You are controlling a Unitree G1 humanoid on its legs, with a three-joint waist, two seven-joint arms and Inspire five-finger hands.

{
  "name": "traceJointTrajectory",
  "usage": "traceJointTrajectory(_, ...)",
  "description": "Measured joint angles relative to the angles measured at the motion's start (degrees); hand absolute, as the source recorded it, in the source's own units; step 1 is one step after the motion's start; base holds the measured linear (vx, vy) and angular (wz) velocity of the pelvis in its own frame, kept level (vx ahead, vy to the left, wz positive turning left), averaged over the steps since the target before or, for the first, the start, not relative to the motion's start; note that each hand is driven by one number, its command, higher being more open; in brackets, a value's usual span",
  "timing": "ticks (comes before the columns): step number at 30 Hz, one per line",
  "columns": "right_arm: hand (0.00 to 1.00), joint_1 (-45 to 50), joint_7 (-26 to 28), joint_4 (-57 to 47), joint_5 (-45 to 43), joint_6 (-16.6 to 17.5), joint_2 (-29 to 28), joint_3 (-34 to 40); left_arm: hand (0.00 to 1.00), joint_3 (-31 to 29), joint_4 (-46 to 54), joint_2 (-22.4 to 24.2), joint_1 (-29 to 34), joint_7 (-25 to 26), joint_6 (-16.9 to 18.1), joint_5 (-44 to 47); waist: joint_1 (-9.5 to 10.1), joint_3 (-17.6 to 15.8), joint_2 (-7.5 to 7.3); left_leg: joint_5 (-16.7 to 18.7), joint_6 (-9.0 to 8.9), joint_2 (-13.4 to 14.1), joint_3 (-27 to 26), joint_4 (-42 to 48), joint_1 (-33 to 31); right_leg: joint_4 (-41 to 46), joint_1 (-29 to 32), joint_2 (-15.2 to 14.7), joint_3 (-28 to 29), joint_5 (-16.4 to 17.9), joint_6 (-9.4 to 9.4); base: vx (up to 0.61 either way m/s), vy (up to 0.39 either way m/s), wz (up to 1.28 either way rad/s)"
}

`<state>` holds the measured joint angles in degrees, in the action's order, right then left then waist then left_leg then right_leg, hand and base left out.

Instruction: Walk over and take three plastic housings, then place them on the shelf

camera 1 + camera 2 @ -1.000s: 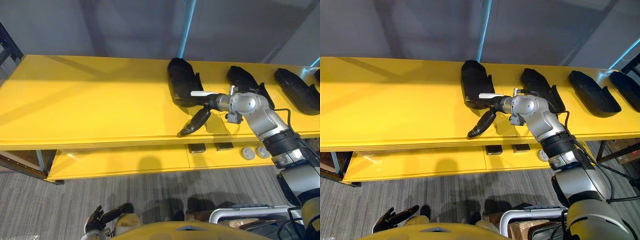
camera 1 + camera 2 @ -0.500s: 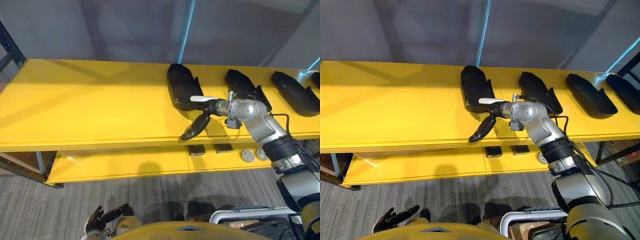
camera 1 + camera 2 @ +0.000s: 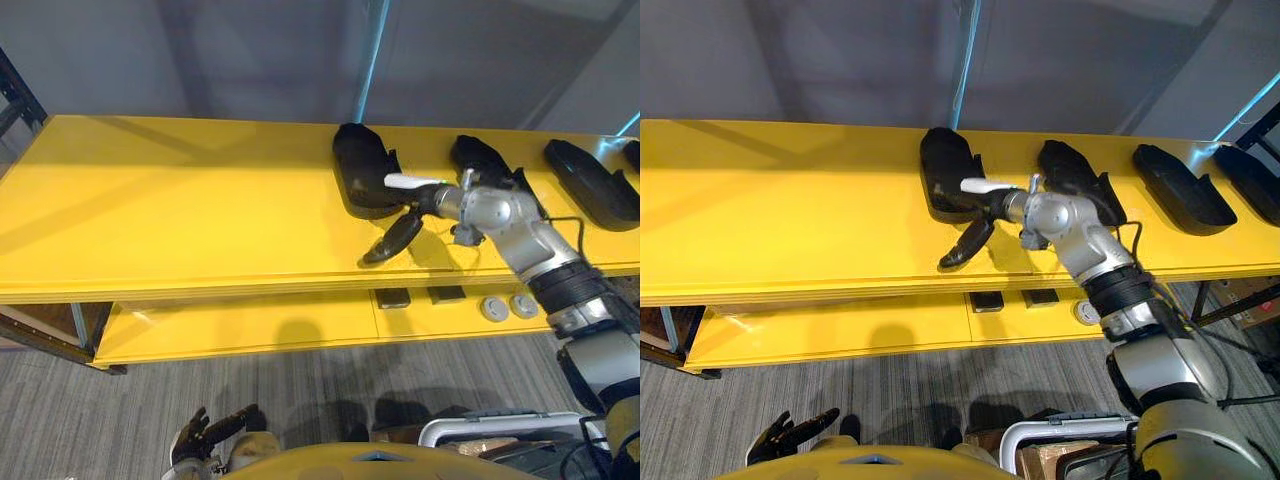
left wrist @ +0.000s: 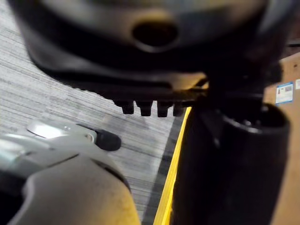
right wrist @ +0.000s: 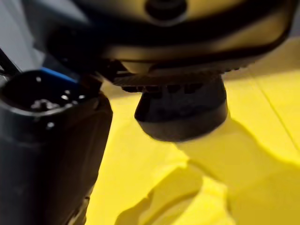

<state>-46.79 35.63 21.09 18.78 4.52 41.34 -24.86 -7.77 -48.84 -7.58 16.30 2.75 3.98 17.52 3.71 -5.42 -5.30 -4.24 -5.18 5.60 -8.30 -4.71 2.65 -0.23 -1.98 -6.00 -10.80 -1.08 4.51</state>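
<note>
Several black plastic housings lie in a row on the yellow shelf top (image 3: 180, 200): the leftmost housing (image 3: 358, 170), a second housing (image 3: 482, 160) and a third housing (image 3: 592, 182) to its right. My right hand (image 3: 422, 203) reaches over the shelf and is open. Its white-backed fingers lie at the leftmost housing's near right edge. Its thumb points toward the shelf's front, away from that housing. In the right wrist view the housing (image 5: 183, 110) sits on the yellow board just past the hand. My left hand (image 3: 207, 432) hangs low with relaxed fingers, holding nothing.
On the lower yellow shelf (image 3: 240, 325) lie two small dark blocks (image 3: 395, 297) and two grey discs (image 3: 508, 305). A blue post (image 3: 372, 60) rises behind the shelf. A dark rack frame (image 3: 15, 95) stands at the left, and a white cart handle (image 3: 480, 425) at the bottom right.
My right hand has moved a little. The view has shifted slightly. The left hand has not moved.
</note>
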Motion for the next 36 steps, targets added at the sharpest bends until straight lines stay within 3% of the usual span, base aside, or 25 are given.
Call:
traceJointTrajectory(6, 1.0, -8.6, -5.1, 0.5, -6.5, 1.2, 4.5, 0.2, 1.0, 0.2, 0.6, -0.1, -0.2, -1.7, 1.0, 0.1, -0.72, 0.0, -0.01, 0.0, 0.0, 0.1, -0.1, 0.0, 0.3, -0.2, -0.3, 0.1, 0.1, -0.1, -0.04, 0.0, 0.0, 0.0)
traceJointTrajectory(14, 1.0, -9.3, -6.4, 0.5, -9.2, 0.4, 5.5, 0.4, 1.0, 1.3, 1.0, -0.4, -0.7, -2.2, 1.0, 0.4, -1.12, 0.0, 0.0, 0.1, -0.05, 0.2, -1.9, -0.1, 0.9, -0.8, -0.2, 0.3, 1.8, -0.8, -0.08, -0.02, 0.007, -0.11)
traceJointTrajectory(17, 1.0, -5.9, -10.9, -2.1, -14.4, -1.5, 5.5, 6.1, 1.0, 1.3, 1.0, -0.7, -0.8, -2.2, 1.0, 0.4, -1.42, 0.0, -0.01, 0.2, -0.04, 0.2, -2.9, -0.1, 0.9, -0.8, 0.4, 0.3, 2.8, -1.1, -0.02, -0.02, 0.011, -0.16)
traceJointTrajectory(20, 1.0, 3.9, -16.9, -14.9, -29.5, -2.9, 5.4, 18.3, 1.0, 1.2, 0.0, -0.8, -1.0, -2.1, 1.1, 0.3, -2.79, 0.0, 0.02, 0.6, -0.18, 0.2, -5.0, -0.1, 1.3, -0.8, 1.1, 0.4, 4.7, -1.4, 0.1, 0.01, 0.016, -0.32)
traceJointTrajectory(22, 1.0, 13.8, -22.7, -24.9, -31.5, -3.2, 2.4, 29.7, 1.0, 0.8, -1.3, -0.8, -0.8, -1.7, 1.4, 0.3, -4.75, 0.2, -0.02, 1.5, -0.18, 0.2, -7.4, -0.1, 3.0, -0.6, 1.0, 0.6, 7.3, -1.5, 0.15, 0.02, 0.031, -0.56)
traceJointTrajectory(27, 1.0, 37.0, -34.1, -32.9, -30.8, -0.7, -10.8, 50.3, 1.0, 0.0, -3.8, -0.5, -0.4, -0.8, 3.6, 0.4, -9.73, 2.7, 0.06, 3.2, -0.56, 0.2, -13.2, -0.3, 4.9, 0.1, 2.6, 1.1, 12.9, -1.6, 0.42, 0.01, 0.048, -0.59)
traceJointTrajectory(28, 1.0, 40.0, -35.1, -33.0, -30.6, 0.0, -12.9, 51.8, 1.0, 0.0, -4.2, -0.2, -0.2, -0.7, 3.8, 0.4, -10.34, 3.0, 0.26, 3.3, -0.6, 0.2, -13.8, -0.3, 5.1, 0.2, 2.8, 1.2, 13.6, -1.6, 0.43, 0.03, 0.045, -0.61)
traceJointTrajectory(30, 1.0, 50.3, -39.0, -33.0, -30.2, 1.2, -19.9, 54.6, 1.0, 0.0, -4.9, 0.6, -0.3, -0.3, 4.0, 0.3, -13.34, 3.4, 1.25, 4.2, -0.86, 0.6, -16.8, -0.4, 6.4, 0.2, 3.1, 1.7, 16.1, -1.6, 0.51, 0.0, 0.023, -0.63)
traceJointTrajectory(33, 1.0, 60.6, -45.3, -33.0, -20.9, 2.0, -27.3, 55.8, 1.0, 0.2, -5.0, 1.8, -0.5, -0.6, 5.3, 0.0, -15.74, 3.3, 2.56, 5.2, -1.42, 0.9, -19.8, -0.4, 8.0, 0.3, 3.2, 2.2, 19.0, -1.6, 0.59, 0.0, 0.006, -0.55)
traceJointTrajectory(36, 1.0, 67.6, -49.3, -32.8, -19.1, 3.5, -31.9, 55.6, 1.0, 0.8, -4.9, 2.4, -0.3, -0.8, 6.1, -0.1, -17.47, 3.3, 3.9, 5.6, -1.57, 0.9, -22.2, -0.3, 9.0, 0.6, 3.6, 2.8, 21.1, -1.7, 0.71, 0.0, -0.005, -0.36)
